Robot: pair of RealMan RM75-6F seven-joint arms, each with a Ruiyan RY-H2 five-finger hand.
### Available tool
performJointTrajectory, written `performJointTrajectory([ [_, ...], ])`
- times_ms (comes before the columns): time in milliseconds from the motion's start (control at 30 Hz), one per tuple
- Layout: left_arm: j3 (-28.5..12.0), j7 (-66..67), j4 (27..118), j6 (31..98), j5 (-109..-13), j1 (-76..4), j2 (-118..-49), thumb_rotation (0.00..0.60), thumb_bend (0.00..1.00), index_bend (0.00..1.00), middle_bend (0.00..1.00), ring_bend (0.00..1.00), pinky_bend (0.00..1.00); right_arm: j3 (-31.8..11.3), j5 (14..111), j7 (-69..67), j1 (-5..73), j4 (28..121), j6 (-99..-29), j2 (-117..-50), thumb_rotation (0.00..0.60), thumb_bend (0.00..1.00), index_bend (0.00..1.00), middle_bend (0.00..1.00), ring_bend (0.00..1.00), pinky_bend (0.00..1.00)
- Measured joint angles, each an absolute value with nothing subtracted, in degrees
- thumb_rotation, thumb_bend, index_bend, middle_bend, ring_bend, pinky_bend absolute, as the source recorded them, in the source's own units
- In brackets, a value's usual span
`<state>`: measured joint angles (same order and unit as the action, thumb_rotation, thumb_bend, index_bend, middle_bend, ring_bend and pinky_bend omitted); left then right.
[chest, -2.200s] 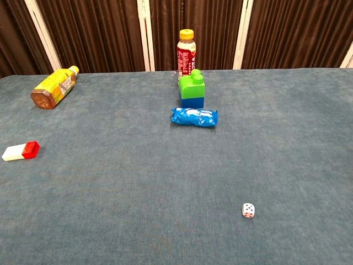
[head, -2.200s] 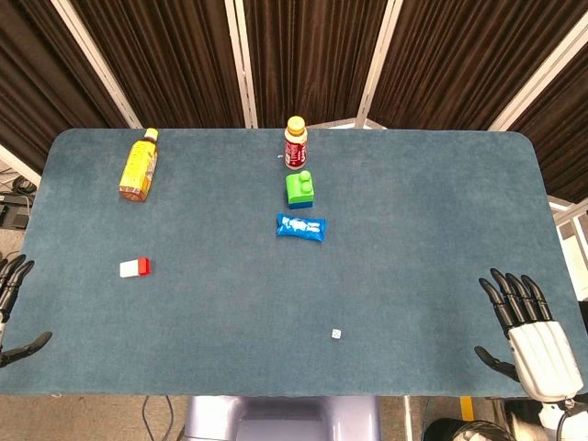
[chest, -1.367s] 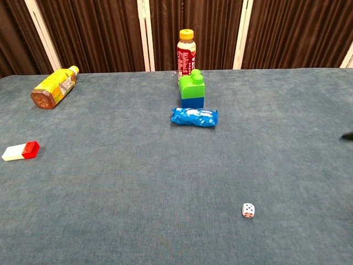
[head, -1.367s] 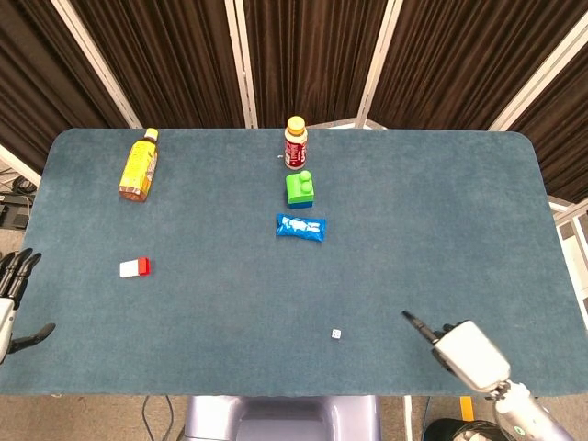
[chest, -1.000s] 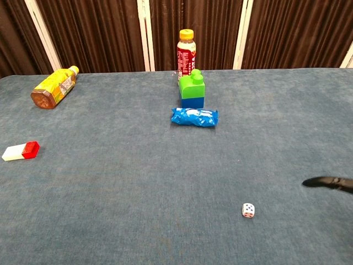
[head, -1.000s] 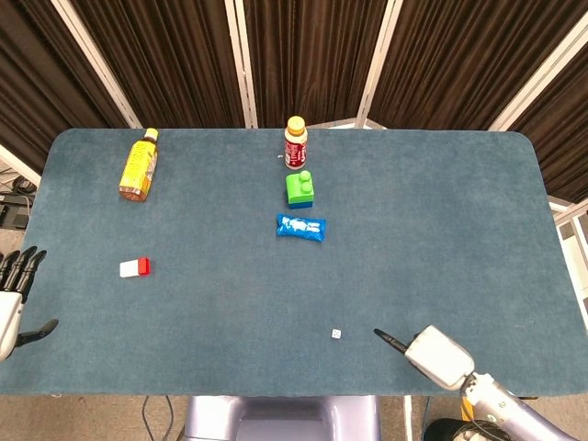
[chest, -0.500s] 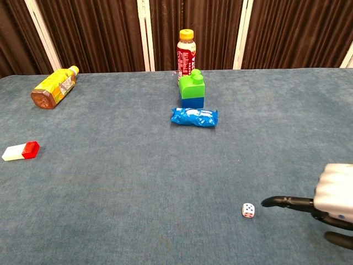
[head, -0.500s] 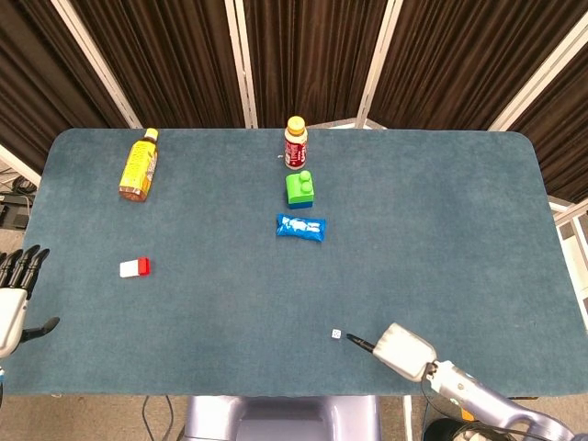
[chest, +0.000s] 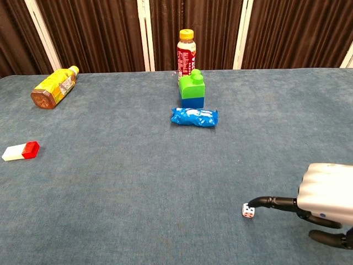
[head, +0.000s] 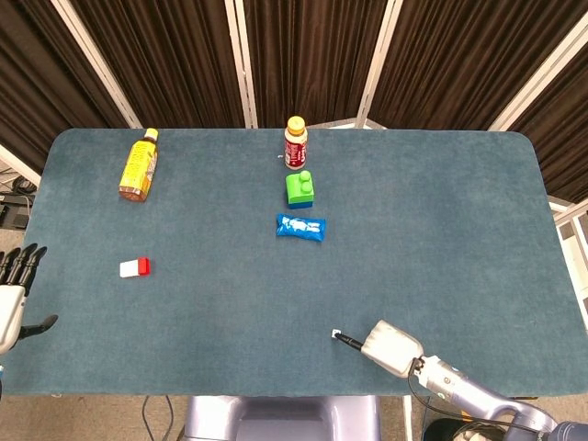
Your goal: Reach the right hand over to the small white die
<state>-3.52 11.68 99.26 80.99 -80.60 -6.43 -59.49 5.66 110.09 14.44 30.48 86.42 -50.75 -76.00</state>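
Observation:
The small white die [chest: 248, 210] lies on the blue table near the front edge, right of centre; in the head view the die [head: 336, 333] is a tiny white speck. My right hand [chest: 325, 205] hovers just right of it, white back up, with a black fingertip [chest: 255, 203] reaching the die's top right edge. In the head view the right hand [head: 388, 347] points left at the die with its fingers apart and nothing held. My left hand [head: 13, 292] sits off the table's left front edge, fingers spread and empty.
A blue snack packet [head: 300, 226] lies mid-table, with a green and blue block [head: 299, 189] and a red-labelled bottle [head: 295, 142] behind it. A yellow bottle [head: 138, 166] lies at the far left. A white and red eraser [head: 134, 267] rests on the left side.
My right hand has swept from the table's right front corner leftward to the die, its fingertip now at the die's edge. The left hand has barely shifted. The die has not moved.

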Motion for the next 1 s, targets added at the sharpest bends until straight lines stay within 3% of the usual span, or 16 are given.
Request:
performJointTrajectory([
  [1000, -3.00, 11.73, 99.10, 80.44, -80.42, -6.90, -59.59, 0.600, 0.00, 0.00, 0.00, 0.00, 0.00, 6.01, 103.22, 18.25, 31.51, 83.84, -49.40, -77.43, 0.600, 0.49, 0.00, 0.79, 0.77, 1.00],
])
